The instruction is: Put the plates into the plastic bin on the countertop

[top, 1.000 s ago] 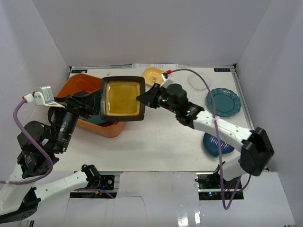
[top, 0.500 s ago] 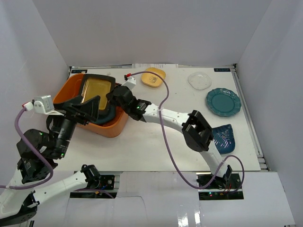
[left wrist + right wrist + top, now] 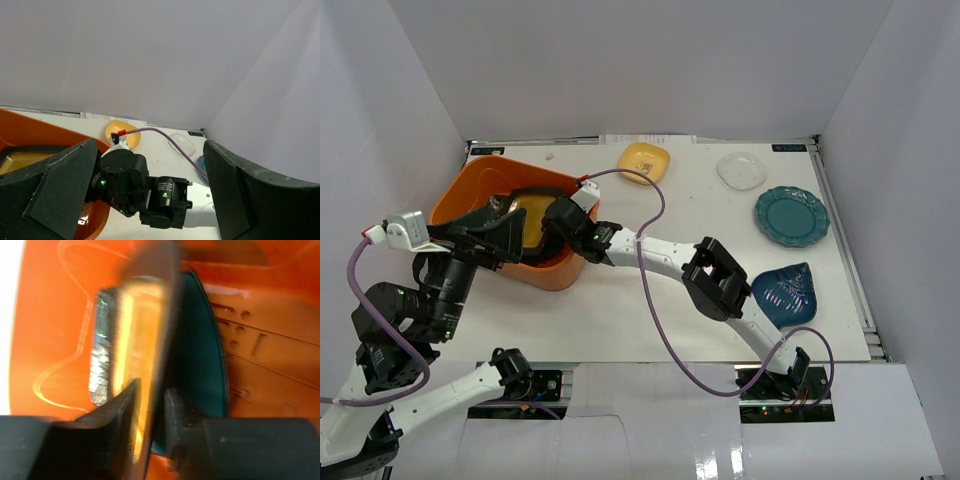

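Observation:
The orange plastic bin (image 3: 460, 195) stands at the left of the white countertop (image 3: 650, 300). My right gripper (image 3: 553, 224) reaches into it, opening around the rim of the black-rimmed mustard square plate (image 3: 530, 217). In the right wrist view the gripper's opening fingers stand either side of that plate (image 3: 135, 350) on edge, against a teal plate (image 3: 200, 360) inside the bin (image 3: 270, 315). My left gripper (image 3: 495, 233) hovers open and empty over the bin's near side; its fingers (image 3: 55, 190) are spread wide. The small yellow square plate (image 3: 644, 160), clear round plate (image 3: 741, 170), teal scalloped plate (image 3: 791, 215) and blue plate (image 3: 787, 292) lie on the countertop.
White walls enclose the countertop on the left, back and right. The right arm (image 3: 720, 275) stretches across the middle from the near right to the bin, trailing a purple cable (image 3: 655, 300). In the left wrist view the right arm's wrist (image 3: 135, 185) sits between my open fingers.
The right arm swung the mustard plate from above the bin's right side down into the bin. The left gripper lowered slightly and stays open.

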### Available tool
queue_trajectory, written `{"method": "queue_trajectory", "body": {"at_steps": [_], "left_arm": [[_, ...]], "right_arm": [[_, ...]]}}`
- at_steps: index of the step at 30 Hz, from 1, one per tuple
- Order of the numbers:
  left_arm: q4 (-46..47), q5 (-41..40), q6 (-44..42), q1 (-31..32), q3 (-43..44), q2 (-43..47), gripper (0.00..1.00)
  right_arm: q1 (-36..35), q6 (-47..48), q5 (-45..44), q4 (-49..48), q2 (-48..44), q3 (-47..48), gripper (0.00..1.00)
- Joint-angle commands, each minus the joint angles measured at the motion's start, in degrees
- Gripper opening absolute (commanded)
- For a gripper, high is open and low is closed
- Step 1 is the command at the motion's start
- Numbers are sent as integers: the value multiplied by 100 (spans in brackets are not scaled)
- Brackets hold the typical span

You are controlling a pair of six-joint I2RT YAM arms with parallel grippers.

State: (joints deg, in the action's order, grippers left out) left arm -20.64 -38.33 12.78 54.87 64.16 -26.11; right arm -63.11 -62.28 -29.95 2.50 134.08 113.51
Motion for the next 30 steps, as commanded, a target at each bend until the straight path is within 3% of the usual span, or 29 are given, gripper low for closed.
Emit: {"method": "queue_trajectory", "body": {"at_steps": [1, 3, 9, 12, 17, 21, 23, 26, 28, 29, 30], "left_arm": [[-19, 45, -91, 6, -70, -61, 98], [-19, 80, -56, -3, -97, -61, 98], [-19, 132, -38, -3, -88, -131, 98], [-19, 71, -73, -3, -44, -131, 98], [-19, -96, -179, -3, -26, -158, 98], [-10, -105, -170, -3, -53, -254, 98], [-19, -105, -126, 6, -70, -281, 98], [-19, 9, -39, -3, -97, -360, 98], [-97, 201, 189, 6, -123, -430, 98], [-141, 568, 338, -3, -141, -474, 98], [-237, 789, 644, 6, -158, -535, 98]], "right_arm": [[1, -84, -362, -760, -207, 426, 45], [-8, 58, -371, -725, -251, 382, 58], [-43, 672, -476, -523, -400, 417, 86], [-113, 1252, -660, -374, -558, 443, 95], [-175, 2166, -994, -373, -997, 242, 100], [-166, 2887, -1126, -259, -1217, 356, 90], [-166, 3230, -1214, -259, -1393, 294, 90], [-131, 3476, -1390, -268, -1823, -74, 98], [-26, 3582, -1557, -294, -2383, -697, 82], [35, 3644, -1557, -294, -2604, -986, 65], [219, 3644, -1557, -303, -2876, -1311, 56]]}}
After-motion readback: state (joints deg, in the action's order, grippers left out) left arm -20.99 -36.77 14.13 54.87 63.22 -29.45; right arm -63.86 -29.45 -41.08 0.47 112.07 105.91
